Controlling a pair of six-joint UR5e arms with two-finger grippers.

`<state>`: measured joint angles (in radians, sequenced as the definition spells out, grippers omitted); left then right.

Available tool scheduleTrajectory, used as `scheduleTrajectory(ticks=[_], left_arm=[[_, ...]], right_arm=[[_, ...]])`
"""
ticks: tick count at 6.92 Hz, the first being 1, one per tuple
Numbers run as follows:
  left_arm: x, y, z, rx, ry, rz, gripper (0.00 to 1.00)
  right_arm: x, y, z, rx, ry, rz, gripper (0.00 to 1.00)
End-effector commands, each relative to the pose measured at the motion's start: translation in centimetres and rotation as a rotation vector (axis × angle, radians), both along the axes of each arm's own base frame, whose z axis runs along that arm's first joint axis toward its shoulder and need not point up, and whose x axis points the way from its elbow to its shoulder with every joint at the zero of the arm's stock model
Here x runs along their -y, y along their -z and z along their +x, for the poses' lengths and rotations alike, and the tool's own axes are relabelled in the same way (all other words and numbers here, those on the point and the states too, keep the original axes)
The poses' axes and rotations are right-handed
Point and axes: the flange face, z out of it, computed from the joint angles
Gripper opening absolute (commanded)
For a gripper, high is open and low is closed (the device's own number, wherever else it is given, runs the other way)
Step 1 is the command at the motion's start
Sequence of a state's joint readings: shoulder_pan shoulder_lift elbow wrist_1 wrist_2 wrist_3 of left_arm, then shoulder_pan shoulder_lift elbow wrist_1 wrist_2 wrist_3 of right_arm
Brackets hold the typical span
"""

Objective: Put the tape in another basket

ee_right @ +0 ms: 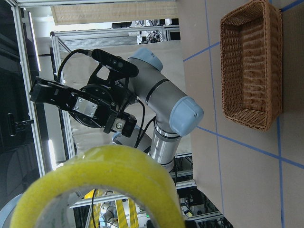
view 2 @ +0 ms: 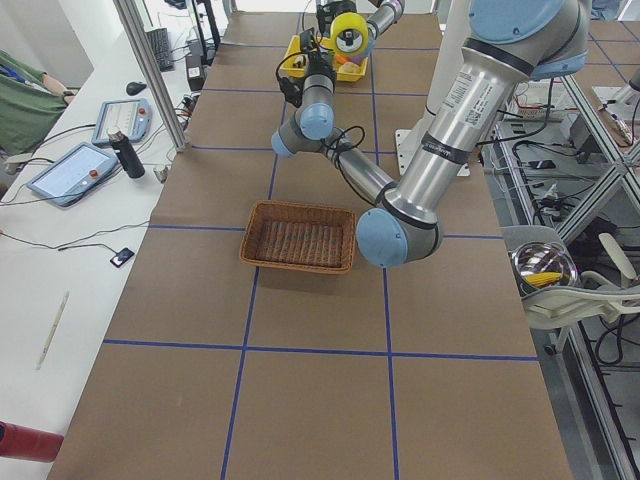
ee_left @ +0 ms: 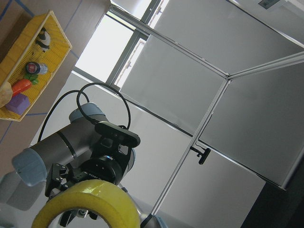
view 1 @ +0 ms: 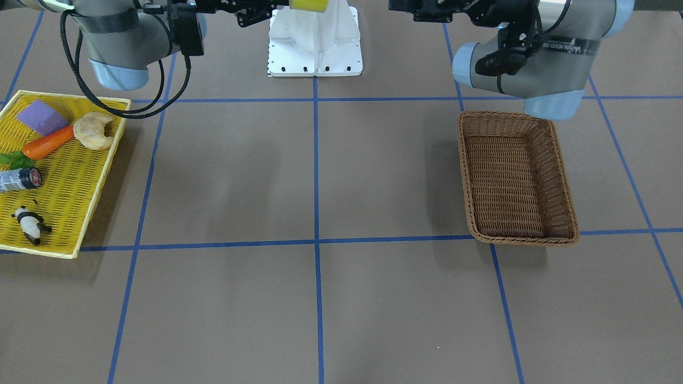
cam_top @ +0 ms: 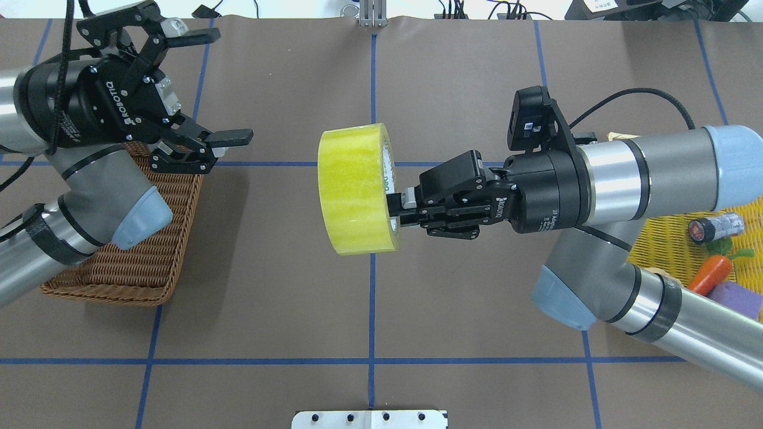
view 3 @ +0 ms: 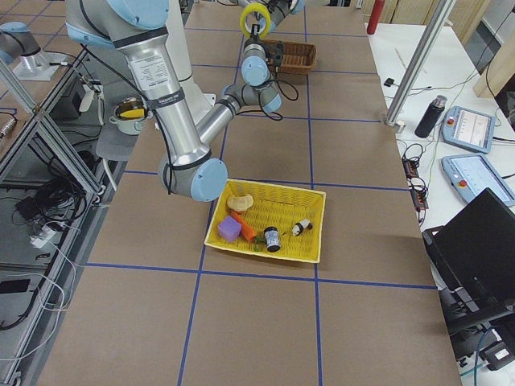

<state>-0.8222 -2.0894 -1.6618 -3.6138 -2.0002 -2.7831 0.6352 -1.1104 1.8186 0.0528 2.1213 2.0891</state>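
The tape [cam_top: 356, 187], a wide yellow roll, hangs in the air over the table's middle. My right gripper [cam_top: 398, 207] is shut on its rim, with the roll's open side facing the left arm. The tape also shows in the front view [view 1: 310, 4] and at the bottom of both wrist views [ee_left: 90, 206] [ee_right: 104, 185]. My left gripper [cam_top: 217, 89] is open and empty. It is level with the tape, a short gap to its left, above the far corner of the brown wicker basket [cam_top: 143, 262]. The basket [view 1: 515, 178] holds nothing.
A yellow mesh tray [view 1: 69, 176] at the robot's right holds a carrot [view 1: 48, 143], a croissant [view 1: 94, 130], a purple block [view 1: 41, 117], a small bottle [view 1: 18, 180] and a panda toy [view 1: 30, 224]. The white robot base [view 1: 315, 42] stands at the table's edge.
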Motion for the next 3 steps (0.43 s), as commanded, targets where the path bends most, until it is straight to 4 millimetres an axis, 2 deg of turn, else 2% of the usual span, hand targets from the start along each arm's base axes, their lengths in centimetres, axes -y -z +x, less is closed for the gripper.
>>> scheduleTrajectory(ticks=[1, 3], left_arm=[[-1.3, 0.8, 1.1, -0.026, -0.027, -0.006, 0.98], [-2.5, 1.4, 2.4, -0.061, -0.049, -0.025, 0.98]], right_arm=[[0.2, -0.4, -0.5, 0.009, -0.02, -0.023, 0.0], [0.6, -0.8, -1.1, 0.003, -0.032, -0.04, 0.0]])
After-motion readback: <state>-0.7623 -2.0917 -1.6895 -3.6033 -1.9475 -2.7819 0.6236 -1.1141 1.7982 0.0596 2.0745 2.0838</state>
